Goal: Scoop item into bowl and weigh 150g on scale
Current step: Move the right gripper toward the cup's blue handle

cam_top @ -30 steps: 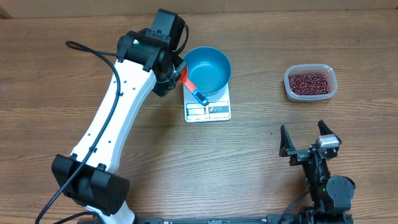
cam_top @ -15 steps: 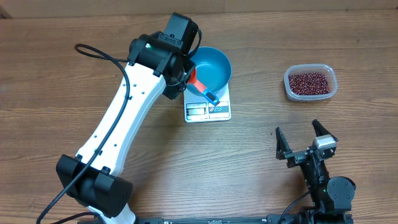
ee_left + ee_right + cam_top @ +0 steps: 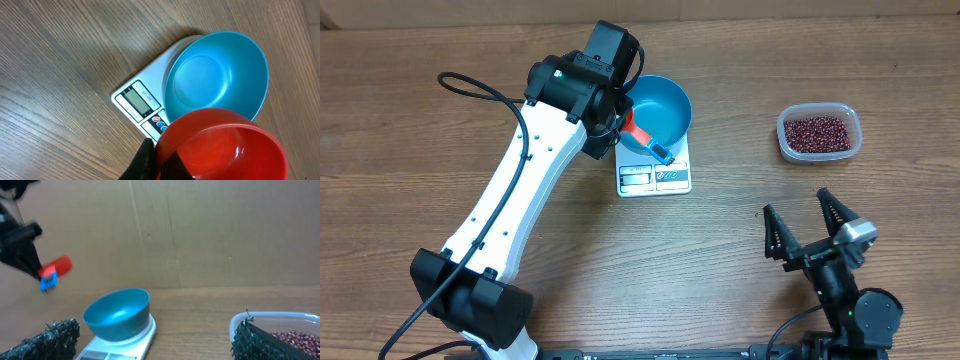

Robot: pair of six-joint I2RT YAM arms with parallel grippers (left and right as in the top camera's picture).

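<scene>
Right, over on the left, the left gripper [image 3: 159, 169] is clamped tight on the rim of a red scoop [image 3: 225, 145], its cup facing up toward the wrist camera, ready to carry a load; the cup looks bare inside. Just ahead of those jaws sits the bowl [image 3: 215, 75], blue and with nothing in it, parked on the scale [image 3: 137, 102] so anything tipped in gets weighed directly. The display is too small to read, and from overhead the arm's own wrist hides the fingers and most of the grip. Moving across, the right gripper [image 3: 795, 203] sits well above the table, jaws spread wide and holding nothing. Beyond its jaws and a little to their right lie the beans [image 3: 817, 132], heaped in a clear tub [image 3: 820, 156], well apart from the scoop. In the right wrist view, a fingertip cuts off part of that tub.
</scene>
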